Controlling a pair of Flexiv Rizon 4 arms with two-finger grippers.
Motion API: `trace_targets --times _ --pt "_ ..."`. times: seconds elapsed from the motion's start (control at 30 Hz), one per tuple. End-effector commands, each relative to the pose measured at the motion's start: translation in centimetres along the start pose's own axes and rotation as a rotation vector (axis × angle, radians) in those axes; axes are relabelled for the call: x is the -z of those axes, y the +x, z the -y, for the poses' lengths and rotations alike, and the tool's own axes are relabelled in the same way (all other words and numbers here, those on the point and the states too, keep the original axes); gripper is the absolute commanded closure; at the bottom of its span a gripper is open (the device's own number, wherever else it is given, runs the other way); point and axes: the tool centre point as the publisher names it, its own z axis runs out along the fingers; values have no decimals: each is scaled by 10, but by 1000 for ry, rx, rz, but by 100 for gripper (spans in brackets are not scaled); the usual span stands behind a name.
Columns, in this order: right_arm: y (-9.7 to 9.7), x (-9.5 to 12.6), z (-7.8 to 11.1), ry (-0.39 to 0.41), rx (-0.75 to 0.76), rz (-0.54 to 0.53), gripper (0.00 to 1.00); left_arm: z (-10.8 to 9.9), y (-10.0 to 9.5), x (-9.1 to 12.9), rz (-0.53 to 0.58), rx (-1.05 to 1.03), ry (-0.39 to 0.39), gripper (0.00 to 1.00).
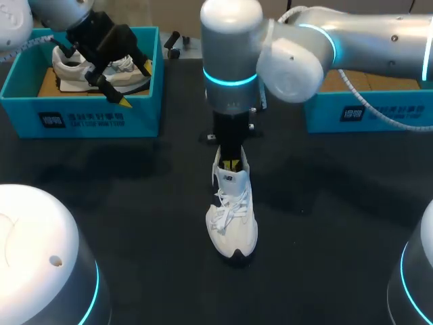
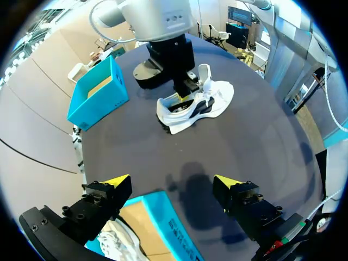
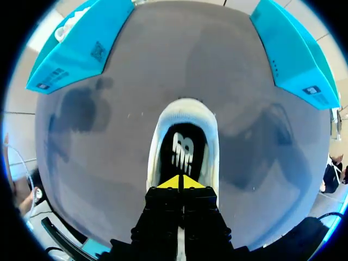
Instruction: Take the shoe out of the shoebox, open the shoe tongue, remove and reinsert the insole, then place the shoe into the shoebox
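The white shoe (image 1: 233, 217) (image 2: 204, 100) (image 3: 185, 106) is standing upright at the middle of the dark table (image 1: 135, 203), out of both boxes, toe pointing away from them. The right gripper (image 1: 230, 164) (image 3: 180, 182) is reaching straight down into its opening, fingers clenched tip to tip just above the insole (image 3: 182, 147). Whether any edge is being pinched between them cannot be made out.

The insole is showing a white logo against black, and the tongue (image 1: 230, 177) is carrying a small dark NB logo. Each box is wearing a dark print on its front wall: one print (image 1: 81, 120) on the left shoebox (image 1: 20, 101) (image 2: 179, 234) (image 3: 81, 43), another (image 1: 355, 114) on the right shoebox (image 1: 399, 112) (image 2: 98, 95) (image 3: 293, 49). Both are showing a dark square emblem and a row of characters.

The left gripper (image 1: 135, 84) (image 2: 173, 182) is hanging released over the left shoebox, its yellow tips spread wide and holding nothing. It is covering part of a second shoe (image 1: 74, 71) (image 2: 117, 236) lying inside on brown card.

In the head view the right arm is hiding the white shoe's heel and most of the right shoebox. In the left wrist view, the same arm is leaving the shoe's heel in view.
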Motion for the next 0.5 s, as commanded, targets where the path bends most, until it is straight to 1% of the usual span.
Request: trace_targets --times 0.03,0.13,0.27,0.3,0.37,0.4,0.43,0.47,0.5 --pt "0 4 2 56 -16 2 100 0 0 0 -1 0 -2 0" --pt "3 5 10 93 -31 -2 100 0 0 0 -1 0 -2 0" --pt "3 3 18 120 -47 -8 100 0 0 0 -1 0 -2 0" --pt "2 3 21 129 -54 -5 97 0 0 0 -1 0 -2 0" --pt "2 2 23 135 -58 -12 76 0 0 0 -1 0 -2 0" --pt "2 3 25 145 -62 -15 53 0 0 0 -1 0 -2 0" --pt "3 3 26 149 -65 -16 36 0 0 0 -1 0 -2 0" --pt "3 2 27 153 -68 -18 13 0 0 0 -1 0 -2 0" --pt "2 2 28 155 -72 -21 0 0 0 0 -1 0 -2 0"
